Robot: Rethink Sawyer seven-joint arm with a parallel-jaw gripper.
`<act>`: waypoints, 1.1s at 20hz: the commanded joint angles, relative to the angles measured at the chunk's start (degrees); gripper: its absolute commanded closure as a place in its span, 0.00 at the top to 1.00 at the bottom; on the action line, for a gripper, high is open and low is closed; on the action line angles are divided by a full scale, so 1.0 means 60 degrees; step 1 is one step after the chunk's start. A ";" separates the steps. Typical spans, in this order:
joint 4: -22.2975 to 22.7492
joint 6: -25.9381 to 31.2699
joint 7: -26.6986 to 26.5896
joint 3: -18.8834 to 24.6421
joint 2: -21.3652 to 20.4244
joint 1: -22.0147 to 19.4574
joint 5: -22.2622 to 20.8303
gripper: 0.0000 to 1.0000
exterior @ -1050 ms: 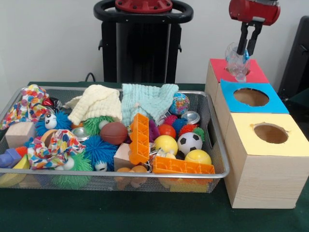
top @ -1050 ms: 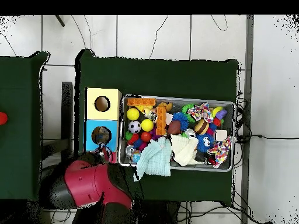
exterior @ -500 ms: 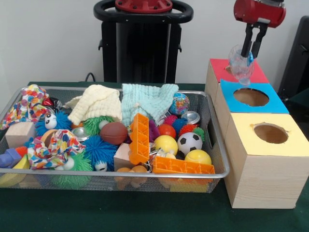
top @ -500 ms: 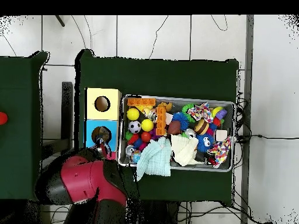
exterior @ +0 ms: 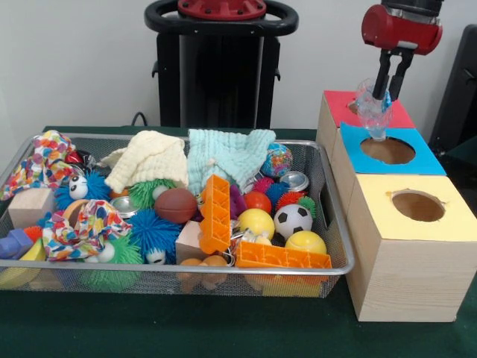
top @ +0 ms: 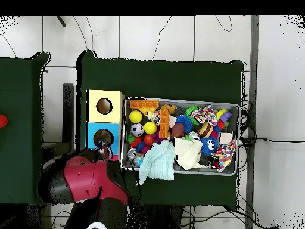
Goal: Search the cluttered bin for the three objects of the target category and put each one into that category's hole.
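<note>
I see green table (exterior: 223, 335) carrying wire bin (exterior: 337, 224) crammed with balls, cloths, orange blocks. Right of bin, row of three wooden boxes: yellow-topped box (exterior: 402, 253) nearest camera, blue-topped box (exterior: 417, 160) in middle, red-topped box (exterior: 339, 108) farthest. My tool (exterior: 387, 88) pinches clear plastic object (exterior: 370, 107), hanging above blue-topped box's hole (exterior: 387, 150), at edge nearest red-topped box.

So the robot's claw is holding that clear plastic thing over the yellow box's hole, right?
Not quite. The gripper does hold the clear plastic thing, but the front view shows it hanging at the far edge of the blue box, beside the red one, not over the yellow box.
</note>
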 commanded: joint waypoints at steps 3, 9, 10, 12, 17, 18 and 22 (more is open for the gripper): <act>0.0605 -0.1288 0.2652 0.0329 0.0974 -0.0219 0.0669 0.00; 0.0651 -0.1962 0.2630 0.0229 0.1201 -0.0062 0.0888 0.00; 0.0655 -0.2156 0.2626 0.0242 0.1227 -0.0068 0.0914 0.00; 0.0588 -0.2387 0.2561 0.0285 0.1309 -0.0119 0.1000 0.00; 0.0541 -0.2225 0.2353 0.0199 0.1194 -0.0107 0.1174 0.00; 0.0526 -0.2192 0.2328 0.0174 0.1194 -0.0089 0.1199 0.00; 0.0496 -0.2222 0.2230 0.0042 0.1315 -0.0037 0.1194 0.00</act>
